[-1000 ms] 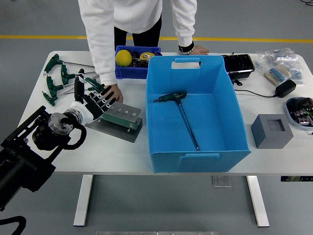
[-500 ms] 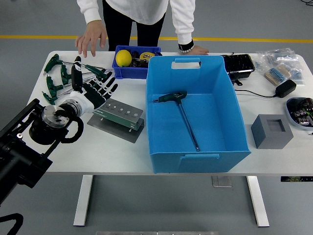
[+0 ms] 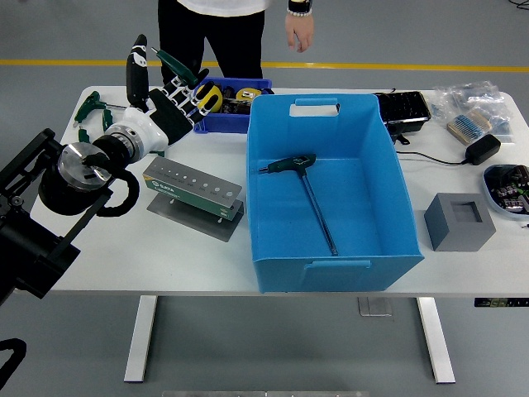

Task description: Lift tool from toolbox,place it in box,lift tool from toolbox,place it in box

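The left hand has risen off the counter, now clamped on a green-handled tool at ten o'clock; one tool already lies in the blue box, so carrying across comes next

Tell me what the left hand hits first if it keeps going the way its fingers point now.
Probably the small dark blue bin with the yellow ball: the left hand, holding a green-handled tool, points up and right toward it. It looks raised, so it may pass above.
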Robot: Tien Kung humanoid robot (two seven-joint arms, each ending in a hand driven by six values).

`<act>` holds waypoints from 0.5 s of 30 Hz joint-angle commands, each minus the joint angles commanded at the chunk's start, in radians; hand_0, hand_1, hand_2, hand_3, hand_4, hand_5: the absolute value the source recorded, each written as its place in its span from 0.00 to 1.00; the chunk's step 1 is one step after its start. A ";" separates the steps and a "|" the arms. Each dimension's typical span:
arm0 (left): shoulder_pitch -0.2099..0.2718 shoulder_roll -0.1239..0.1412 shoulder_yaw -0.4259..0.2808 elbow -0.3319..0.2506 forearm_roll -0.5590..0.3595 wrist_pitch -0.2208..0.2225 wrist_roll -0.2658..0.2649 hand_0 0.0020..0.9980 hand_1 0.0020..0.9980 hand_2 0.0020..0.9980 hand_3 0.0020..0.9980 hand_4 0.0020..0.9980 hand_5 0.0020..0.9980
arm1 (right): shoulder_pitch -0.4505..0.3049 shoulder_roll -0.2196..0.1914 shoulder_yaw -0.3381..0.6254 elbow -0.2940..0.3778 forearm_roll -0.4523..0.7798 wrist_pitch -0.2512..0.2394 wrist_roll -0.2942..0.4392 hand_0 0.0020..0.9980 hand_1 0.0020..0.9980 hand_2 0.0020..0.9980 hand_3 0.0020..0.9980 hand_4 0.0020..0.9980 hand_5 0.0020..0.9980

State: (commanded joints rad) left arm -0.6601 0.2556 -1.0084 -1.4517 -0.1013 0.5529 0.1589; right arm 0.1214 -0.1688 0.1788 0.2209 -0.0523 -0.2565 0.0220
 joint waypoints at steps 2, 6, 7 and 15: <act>-0.026 -0.009 0.033 -0.017 -0.008 -0.005 0.003 0.39 0.50 0.62 0.65 0.97 0.98 | 0.001 -0.001 0.002 0.000 -0.005 0.000 -0.001 0.67 0.63 0.71 0.57 0.83 0.74; -0.077 -0.034 0.120 -0.032 -0.029 -0.033 0.018 0.39 0.50 0.62 0.65 0.97 0.98 | 0.005 -0.003 0.003 0.001 -0.008 0.000 -0.002 0.67 0.63 0.71 0.57 0.83 0.74; -0.087 -0.039 0.141 -0.030 -0.033 -0.042 0.024 0.39 0.50 0.62 0.65 0.97 0.98 | 0.005 -0.003 0.004 0.001 -0.010 0.000 -0.002 0.67 0.63 0.71 0.57 0.83 0.74; -0.200 -0.091 0.412 0.086 -0.007 -0.204 0.160 0.40 0.51 0.62 0.65 0.97 0.98 | 0.015 -0.009 0.007 0.001 -0.017 -0.002 -0.003 0.67 0.63 0.71 0.57 0.83 0.74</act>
State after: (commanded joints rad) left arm -0.8596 0.1647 -0.5963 -1.3655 -0.1078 0.3486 0.3186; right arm 0.1363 -0.1775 0.1858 0.2223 -0.0688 -0.2582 0.0190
